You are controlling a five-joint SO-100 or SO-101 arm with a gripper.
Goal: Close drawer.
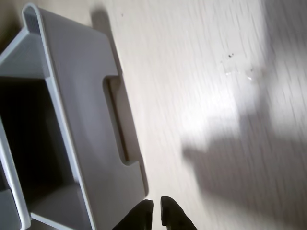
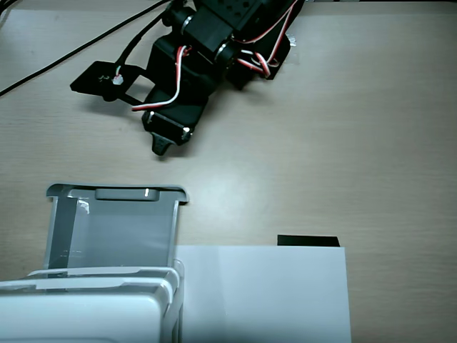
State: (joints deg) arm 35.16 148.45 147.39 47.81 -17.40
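My gripper [image 1: 157, 211], fingers pinched together and empty, hangs just off the drawer [image 2: 114, 229] front, whose handle [image 2: 121, 192] runs crosswise ahead.

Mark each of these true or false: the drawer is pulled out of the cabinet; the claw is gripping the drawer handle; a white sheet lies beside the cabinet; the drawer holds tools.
1. The drawer is pulled out of the white cabinet. True.
2. The claw grips the drawer handle. False: it is apart from the drawer, over bare table, its fingers nearly together.
3. A white sheet lies beside the cabinet. True.
4. The drawer holds tools. False: nothing shows inside it.
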